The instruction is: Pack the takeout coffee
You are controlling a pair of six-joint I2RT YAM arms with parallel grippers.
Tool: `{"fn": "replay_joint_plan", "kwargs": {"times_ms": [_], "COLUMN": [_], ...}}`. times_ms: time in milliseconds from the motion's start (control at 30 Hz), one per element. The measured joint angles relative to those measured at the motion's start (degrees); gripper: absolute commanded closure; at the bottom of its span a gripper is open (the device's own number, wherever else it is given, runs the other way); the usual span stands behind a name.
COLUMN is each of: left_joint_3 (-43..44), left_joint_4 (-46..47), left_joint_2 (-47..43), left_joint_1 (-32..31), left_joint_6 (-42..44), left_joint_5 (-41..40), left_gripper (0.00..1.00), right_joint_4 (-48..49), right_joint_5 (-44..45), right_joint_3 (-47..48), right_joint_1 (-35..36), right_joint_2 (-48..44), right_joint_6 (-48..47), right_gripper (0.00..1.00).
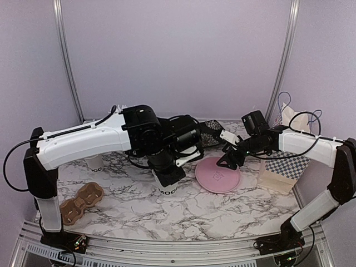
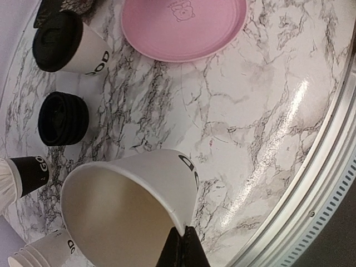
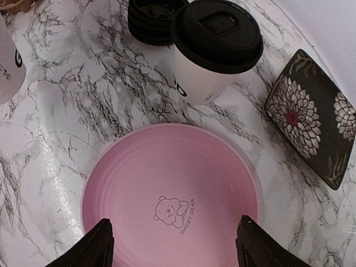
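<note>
Closest to my left wrist lens, the left gripper [image 2: 181, 249] has its jaws pressed together on the rim of an open paper cup [image 2: 128, 200]. I cannot tell whether the cup's base rests on the marble table [image 2: 261, 111]. Bare marble runs from that cup to the metal rail [image 2: 311, 189] at the table's edge, so I have open room on that side. Beyond the cup sits a stack of black lids [image 2: 64, 118], and past it the lidded cup [image 2: 69, 41] stands upright, just beside the rim of the pink plate [image 2: 183, 28]. From the right wrist, the right gripper [image 3: 178, 250] hovers over the plate with jaws spread and nothing between them. A floral tray [image 3: 311, 117] lies near the plate's edge. Overhead, the cup carrier [image 1: 82, 203] rests near the front left corner, well apart from both grippers, and the paper bag [image 1: 283, 172] stands by the right wall
</note>
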Motion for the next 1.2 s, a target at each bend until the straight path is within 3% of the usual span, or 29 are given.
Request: {"fn": "replay_joint_plan", "kwargs": {"times_ms": [200, 567, 900, 1200], "left_joint_3": [-0.5, -8.22, -9.35, -7.13], "left_joint_4": [2.21, 10.49, 13.2, 13.09], "left_joint_2": [5.66, 5.33, 5.4, 3.98], "left_joint_1": [-3.43, -3.65, -3.65, -3.19], "left_joint_6": [2.82, 4.07, 4.28, 3.74], "left_joint_5": [-0.22, -0.13, -0.52, -0.28], "left_gripper": [1.0, 1.0, 0.83, 0.46], "right_joint_4": [1.62, 1.81, 1.75, 1.68], "right_joint_5": [1.7, 1.99, 1.99, 1.49], "right_joint_3": [0.0, 0.0, 0.0, 0.0], "right_joint_1": [0.0, 0.0, 0.0, 0.0], "right_joint_2": [0.2, 0.94, 1.6, 1.62], "right_joint_6": [0.33, 0.28, 0.11, 0.0], "right_gripper": [0.26, 0.27, 0.27, 0.27]}}
